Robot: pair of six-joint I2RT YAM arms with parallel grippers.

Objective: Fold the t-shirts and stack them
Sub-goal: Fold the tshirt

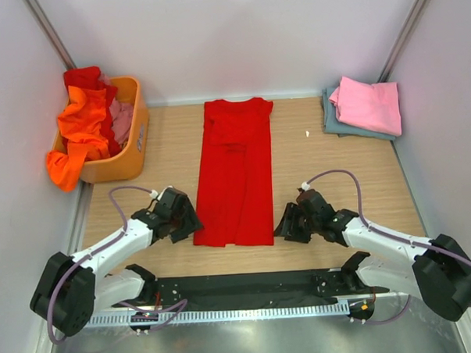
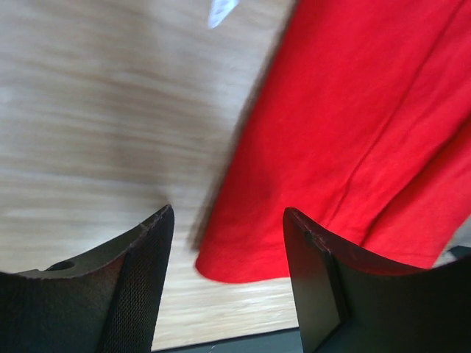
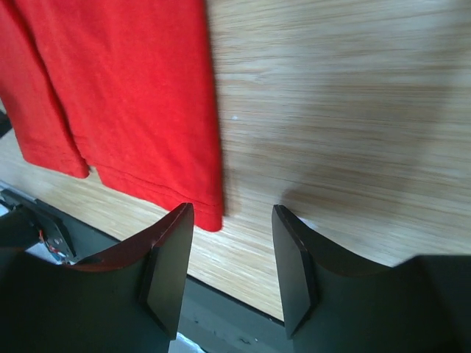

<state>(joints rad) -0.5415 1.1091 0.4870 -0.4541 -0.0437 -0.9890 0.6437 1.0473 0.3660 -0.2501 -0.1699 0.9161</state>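
- The red t-shirt (image 1: 235, 172) lies flat in a long strip mid-table (image 1: 329, 164).
- The left claw (image 2: 228, 213) is spread above its near left corner.
- The right claw (image 3: 232, 209) is spread beside the near right corner.
- A folded pink t-shirt (image 1: 367, 104) rests on a grey-blue t-shirt (image 1: 331, 119), far right.

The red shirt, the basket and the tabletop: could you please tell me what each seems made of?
Red shirt: soft matte cloth, likely cotton knit; it lies flat with creases and a stitched hem.
Basket: probably rigid orange plastic; smooth, slightly glossy wall with a moulded handle slot.
Tabletop: pale wood or wood-look laminate, matte, with fine straight grain; I cannot tell which.
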